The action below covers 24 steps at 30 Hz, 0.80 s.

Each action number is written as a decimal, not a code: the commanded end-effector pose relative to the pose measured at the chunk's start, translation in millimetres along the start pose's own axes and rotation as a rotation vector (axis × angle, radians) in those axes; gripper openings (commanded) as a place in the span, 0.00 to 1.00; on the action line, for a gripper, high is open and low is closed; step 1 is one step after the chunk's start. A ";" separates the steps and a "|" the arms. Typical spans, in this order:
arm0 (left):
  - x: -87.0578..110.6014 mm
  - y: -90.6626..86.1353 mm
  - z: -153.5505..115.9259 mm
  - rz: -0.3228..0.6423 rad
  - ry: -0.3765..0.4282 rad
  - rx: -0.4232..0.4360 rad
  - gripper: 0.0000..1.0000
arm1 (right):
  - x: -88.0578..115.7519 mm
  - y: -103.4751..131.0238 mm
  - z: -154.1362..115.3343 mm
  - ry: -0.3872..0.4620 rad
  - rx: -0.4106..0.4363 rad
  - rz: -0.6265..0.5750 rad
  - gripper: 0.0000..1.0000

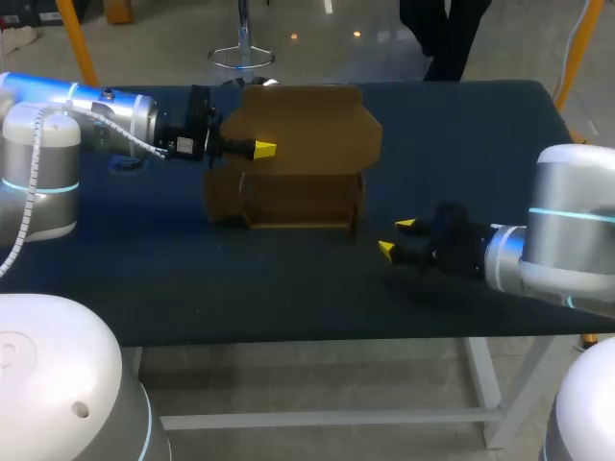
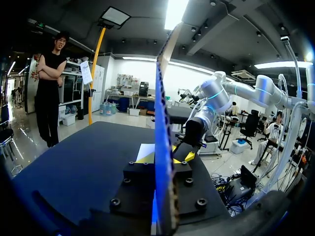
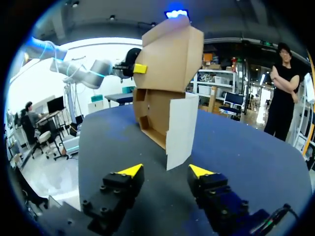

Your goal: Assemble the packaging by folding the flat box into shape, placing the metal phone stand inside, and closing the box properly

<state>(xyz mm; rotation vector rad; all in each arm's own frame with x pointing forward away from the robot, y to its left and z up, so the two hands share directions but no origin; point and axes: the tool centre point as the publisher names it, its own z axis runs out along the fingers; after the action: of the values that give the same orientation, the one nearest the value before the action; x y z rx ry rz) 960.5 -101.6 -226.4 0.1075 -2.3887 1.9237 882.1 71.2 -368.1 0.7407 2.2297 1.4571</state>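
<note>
Cardboard box [image 1: 298, 197], frame centre | we judge it light, bendable; hold flap edges | left jaws pinching lid [image 1: 307, 120] | right jaws open

Left tool [image 2: 165, 158] clamped on box flap [image 2: 162, 98] — edge-on, upright — right arm [image 2: 211, 103] beyond, dark table [image 2: 88, 162] beneath

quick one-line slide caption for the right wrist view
Jaws open, the right gripper faces the half-folded cardboard box while the left gripper holds its lid.
</note>
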 end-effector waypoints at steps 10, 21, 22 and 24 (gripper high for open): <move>-0.8 1.9 0.2 0.000 0.003 -0.001 0.00 | -38.9 6.3 -8.9 0.369 0.026 -0.113 0.49; -0.8 1.9 0.2 0.000 0.003 -0.001 0.00 | -44.9 15.2 22.5 0.473 0.065 -0.264 0.48; -0.8 1.9 0.2 0.000 0.003 -0.001 0.00 | -45.4 15.1 24.6 0.479 0.065 -0.271 0.48; -0.8 1.9 0.2 0.000 0.003 -0.001 0.00 | -46.3 14.8 29.0 0.485 0.066 -0.276 0.47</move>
<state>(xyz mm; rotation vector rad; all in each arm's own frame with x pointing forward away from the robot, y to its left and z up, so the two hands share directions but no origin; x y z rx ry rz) 960.5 -101.6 -226.5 0.1076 -2.3887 1.9238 930.0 65.0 -359.5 0.1682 2.5229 1.4919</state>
